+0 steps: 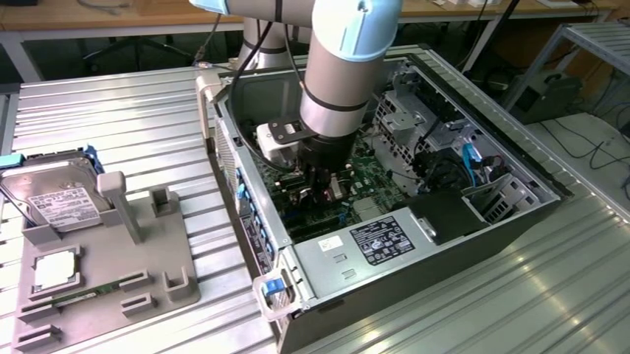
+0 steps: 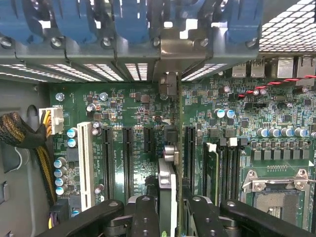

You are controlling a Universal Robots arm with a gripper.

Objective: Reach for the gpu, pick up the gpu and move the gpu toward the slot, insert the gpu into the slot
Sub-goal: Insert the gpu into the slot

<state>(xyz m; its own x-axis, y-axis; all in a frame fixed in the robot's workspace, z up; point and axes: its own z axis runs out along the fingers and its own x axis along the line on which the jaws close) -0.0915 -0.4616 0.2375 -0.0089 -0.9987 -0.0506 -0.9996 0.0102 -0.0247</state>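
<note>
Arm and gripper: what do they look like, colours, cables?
The arm is a silver-grey tube with light blue joint caps and a dark band near the wrist. Below it sit a black wrist section and a white block with a black plate. A black cable runs alongside. The gripper has black fingers with visible screw heads.

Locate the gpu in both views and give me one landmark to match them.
Exterior view: gpu held edge-on beneath the claw, inside the open computer case.
Wrist view: gpu between the claw's fingers, over the slots.
Shared landmark: green motherboard.
</note>
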